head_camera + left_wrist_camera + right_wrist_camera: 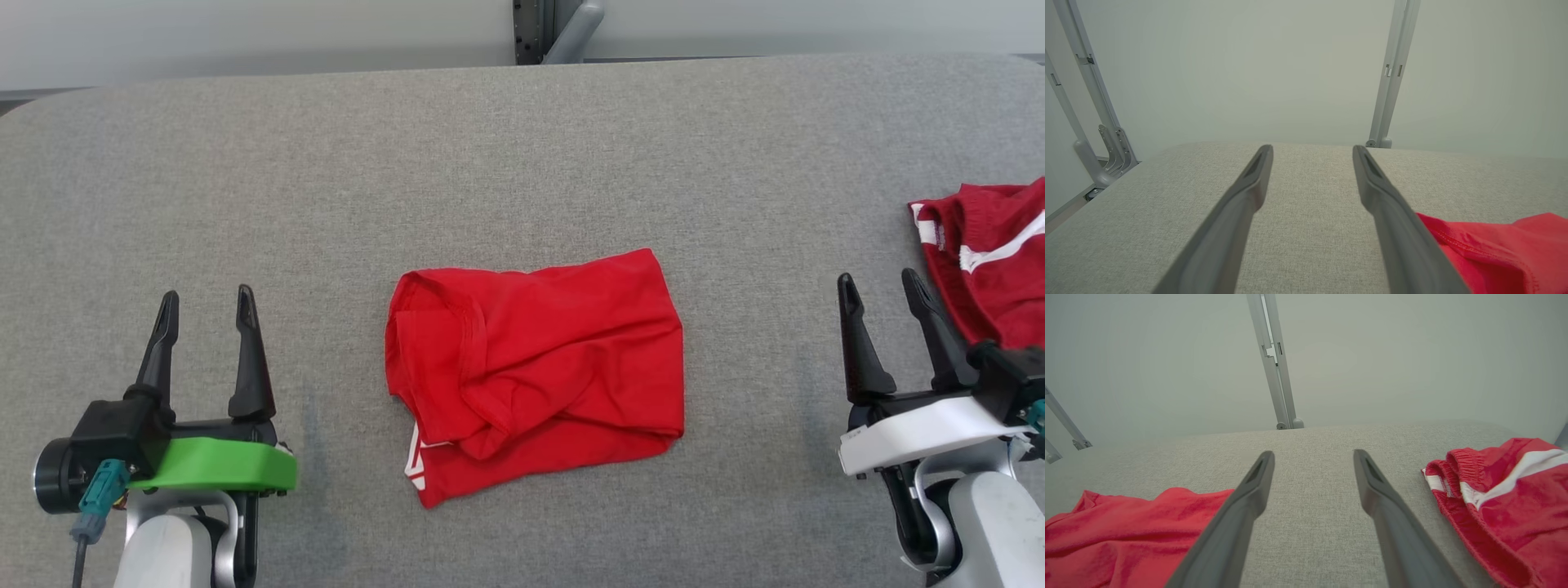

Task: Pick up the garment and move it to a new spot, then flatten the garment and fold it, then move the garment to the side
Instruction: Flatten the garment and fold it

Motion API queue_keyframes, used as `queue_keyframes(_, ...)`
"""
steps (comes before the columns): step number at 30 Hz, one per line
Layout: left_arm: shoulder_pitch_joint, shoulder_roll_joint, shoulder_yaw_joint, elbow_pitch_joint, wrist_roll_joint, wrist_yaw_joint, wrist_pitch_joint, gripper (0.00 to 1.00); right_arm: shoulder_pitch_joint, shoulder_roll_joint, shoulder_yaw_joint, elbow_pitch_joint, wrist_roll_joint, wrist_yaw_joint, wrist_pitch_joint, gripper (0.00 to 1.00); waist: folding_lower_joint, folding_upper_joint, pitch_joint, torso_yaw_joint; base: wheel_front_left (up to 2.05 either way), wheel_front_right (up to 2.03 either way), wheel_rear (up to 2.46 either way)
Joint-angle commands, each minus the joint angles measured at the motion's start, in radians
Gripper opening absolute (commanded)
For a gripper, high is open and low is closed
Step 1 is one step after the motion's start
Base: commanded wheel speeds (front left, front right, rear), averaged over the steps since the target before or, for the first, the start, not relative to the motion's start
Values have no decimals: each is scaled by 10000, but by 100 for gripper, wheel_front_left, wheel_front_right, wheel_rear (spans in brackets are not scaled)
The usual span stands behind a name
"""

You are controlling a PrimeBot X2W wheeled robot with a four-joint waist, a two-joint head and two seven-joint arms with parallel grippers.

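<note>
I think this is a lab or a test room, not a home. The table (522, 163) before me is covered with plain grey fabric. Behind it there is a bare pale wall (1249, 61), and grey metal frame posts (1392, 73) with brackets stand at its far edge.

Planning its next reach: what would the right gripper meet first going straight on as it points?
Likely nothing: right gripper points over bare table, between red shirt and striped shorts.
</note>
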Motion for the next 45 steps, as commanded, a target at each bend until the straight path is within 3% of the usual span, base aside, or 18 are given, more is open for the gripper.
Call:
queue_keyframes(1, 147, 68, -15, -67, -14, 48, 45, 100, 186, -39, -92, -86, -57, -2, 26, 100, 0, -1, -79, -43, 0, 0, 0)
queue_keyframes(19, 43, 195, -179, -346, -63, 171, 188, 100, 78, 67, -128, -344, -357, -2, 273, 100, 0, -1, 51, 9, 0, 0, 0)
queue_keyframes(20, -5, 192, -195, -336, -69, 170, 187, 100, 34, 40, -23, -297, -383, -2, 308, 82, 0, -1, 82, 29, 0, 0, 0)
queue_keyframes(21, -57, 186, -219, -322, -70, 163, 178, 100, -10, 1, 136, -219, -384, -2, 398, 0, 0, -1, 110, 57, 0, 0, 0)
queue_keyframes(25, -209, 159, -310, -244, -104, 104, 113, 100, -363, -66, 807, 22, -319, -2, 516, 0, 0, -1, 268, 215, 0, 0, 0)
queue_keyframes(32, -432, 54, -418, -129, -154, 92, 17, 100, -1238, -249, 3032, 675, 15, -2, 596, 0, 0, -1, 557, 565, 0, 0, 0)
queue_keyframes(37, -634, -70, -527, 51, -224, 68, -58, 100, -2083, -355, 4898, 1636, 527, -3, 482, 0, 0, -1, 749, 956, 0, 0, 0)
queue_keyframes(45, -760, -150, -570, 247, -281, 42, -129, 100, -3051, -275, 6502, 3610, 1345, -3, 170, 0, 0, -1, 942, 1316, 0, 0, 0)
